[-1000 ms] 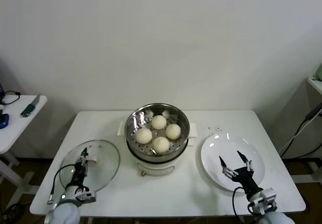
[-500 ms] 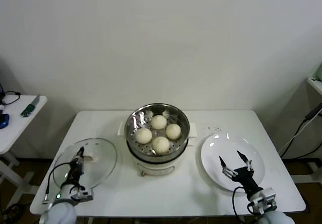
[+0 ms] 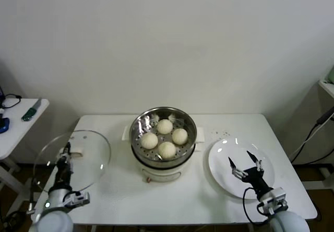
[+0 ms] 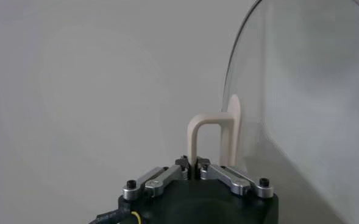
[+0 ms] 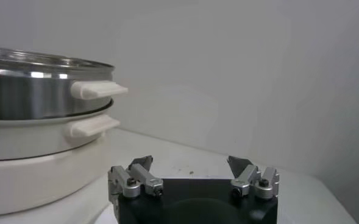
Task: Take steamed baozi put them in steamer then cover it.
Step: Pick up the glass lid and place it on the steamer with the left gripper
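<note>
1. The steamer (image 3: 163, 145) stands uncovered mid-table (image 3: 172, 200), four steamed baozi (image 3: 165, 136) on its perforated tray; bare tabletop lies to both sides.
2. Left of the steamer, over the table's left edge, the left gripper (image 3: 64, 153) is clamped on the cream handle (image 4: 211, 141) of the glass lid (image 3: 71, 159), tilted, rim up.
3. Right of the steamer, the right gripper (image 3: 245, 160) hovers with fingers spread over the white plate (image 3: 222, 164).

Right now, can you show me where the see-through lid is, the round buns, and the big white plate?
glass lid (image 3: 83, 156), head view, on the clear glass dome.
steamed baozi (image 3: 167, 149), head view, on the nearest bun's top.
white plate (image 3: 222, 161), head view, on a bare part.
</note>
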Robot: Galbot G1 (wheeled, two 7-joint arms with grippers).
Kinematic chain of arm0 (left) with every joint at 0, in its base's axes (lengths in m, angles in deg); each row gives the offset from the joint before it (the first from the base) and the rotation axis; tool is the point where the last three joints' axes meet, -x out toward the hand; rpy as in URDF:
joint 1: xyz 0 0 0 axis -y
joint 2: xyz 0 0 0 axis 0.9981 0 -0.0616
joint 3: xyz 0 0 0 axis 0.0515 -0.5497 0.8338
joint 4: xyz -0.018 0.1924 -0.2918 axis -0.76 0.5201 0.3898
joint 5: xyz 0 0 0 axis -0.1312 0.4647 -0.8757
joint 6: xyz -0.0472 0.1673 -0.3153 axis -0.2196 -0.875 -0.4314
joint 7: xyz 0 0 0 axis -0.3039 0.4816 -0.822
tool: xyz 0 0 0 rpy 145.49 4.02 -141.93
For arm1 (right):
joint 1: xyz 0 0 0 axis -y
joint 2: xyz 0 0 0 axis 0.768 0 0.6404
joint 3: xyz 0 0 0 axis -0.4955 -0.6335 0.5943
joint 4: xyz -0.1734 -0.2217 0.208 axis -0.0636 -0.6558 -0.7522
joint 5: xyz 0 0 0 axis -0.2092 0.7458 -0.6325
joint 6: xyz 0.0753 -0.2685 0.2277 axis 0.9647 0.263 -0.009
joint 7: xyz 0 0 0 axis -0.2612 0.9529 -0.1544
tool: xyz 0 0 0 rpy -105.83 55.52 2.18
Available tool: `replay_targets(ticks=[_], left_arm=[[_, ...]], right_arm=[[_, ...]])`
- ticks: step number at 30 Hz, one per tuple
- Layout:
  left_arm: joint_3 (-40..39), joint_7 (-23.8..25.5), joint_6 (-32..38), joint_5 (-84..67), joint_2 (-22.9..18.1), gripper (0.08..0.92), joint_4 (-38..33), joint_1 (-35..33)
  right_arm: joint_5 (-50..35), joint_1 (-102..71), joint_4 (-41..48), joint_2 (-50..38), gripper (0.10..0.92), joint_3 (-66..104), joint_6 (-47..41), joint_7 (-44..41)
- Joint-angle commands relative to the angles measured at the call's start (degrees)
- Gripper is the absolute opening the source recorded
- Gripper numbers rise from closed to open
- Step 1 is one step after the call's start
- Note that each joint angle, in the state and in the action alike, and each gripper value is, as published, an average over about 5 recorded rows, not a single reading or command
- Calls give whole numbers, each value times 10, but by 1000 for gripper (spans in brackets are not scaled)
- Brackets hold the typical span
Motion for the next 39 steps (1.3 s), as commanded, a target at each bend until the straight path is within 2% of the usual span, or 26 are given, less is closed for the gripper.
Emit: replay_targets(ticks=[1,3,8,11,17,24,28,33,39], left_arm=[[-10,2,-154,-31,75,146,-143,-12],[-22,-4,-170,-64,103,146,-150,3],[-85,39,-205,-86,179,146,-176,58],[-141,74,-209,-55,187,146,-175,108],[-241,173,-209,33,120,146,-155,201],[-329,279,-209,107,48,146,-95,290],[-350,305,-209,137,-7,146,-66,323],[-370,319,-209,164,-53,146,-51,358],[-392,327,-209,202,-125,146,-34,368]], right_arm=[[2,49,15,-27,823,-31,-5,6],[4,57,18,-29,823,-41,-8,8],[11,72,26,-29,823,-63,-14,14],[15,81,32,-25,823,-73,-16,16],[22,91,46,-10,823,-78,-15,16],[29,95,57,1,823,-77,-11,16],[30,87,56,3,823,-65,-9,15],[32,74,55,6,823,-44,-6,13],[32,60,56,8,823,-18,-1,9]])
